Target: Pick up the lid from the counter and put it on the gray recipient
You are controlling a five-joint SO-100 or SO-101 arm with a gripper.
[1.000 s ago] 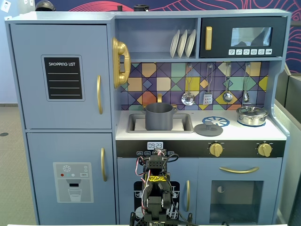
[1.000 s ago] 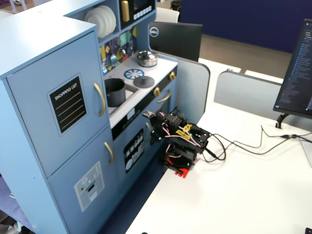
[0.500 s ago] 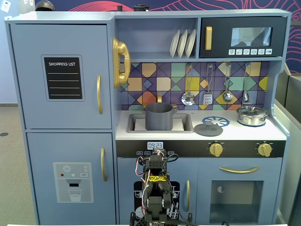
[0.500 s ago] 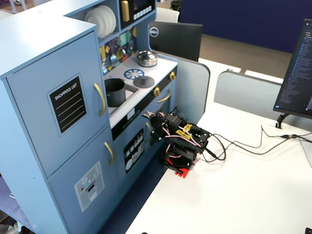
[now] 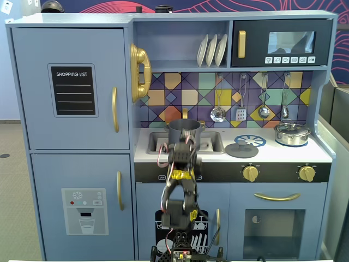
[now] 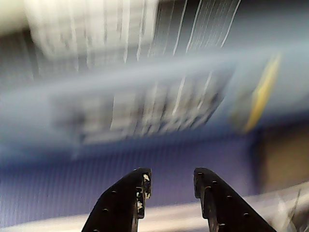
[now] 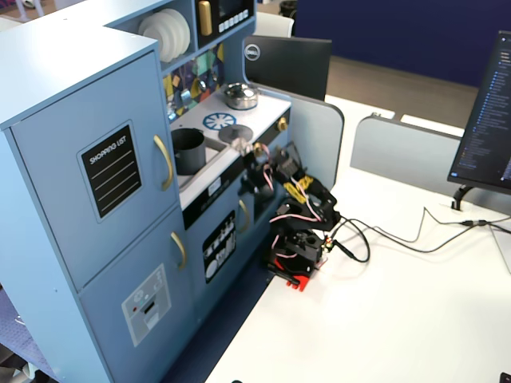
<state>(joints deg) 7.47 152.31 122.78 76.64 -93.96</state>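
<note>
At the left of a fixed view stands the tall blue fridge section (image 5: 71, 136) of the toy kitchen, with a black shopping-list panel (image 5: 73, 90) in its upper half. Right of it, near the frame's centre, the gray recipient (image 5: 184, 129) sits upright in the sink (image 5: 212, 143), its lower part hidden behind the raised arm (image 5: 179, 202), whose base stands at the bottom centre. The same pot shows in another fixed view at centre left (image 7: 188, 150). In the wrist view the gripper (image 6: 170, 183) enters from the bottom edge, its two dark fingers (image 6: 125, 198) spread with a clear gap and nothing between them; the blurred blue cabinet front crosses the middle of that frame. Further right on the counter, the lid (image 5: 241, 148) lies flat with its knob up, just in front of the blue-and-white burner mark (image 5: 250, 140), well apart from the pot; it also appears at upper centre (image 7: 235, 133). At the far right of the counter sits the shiny silver pot (image 5: 292, 134), lidded.
</note>
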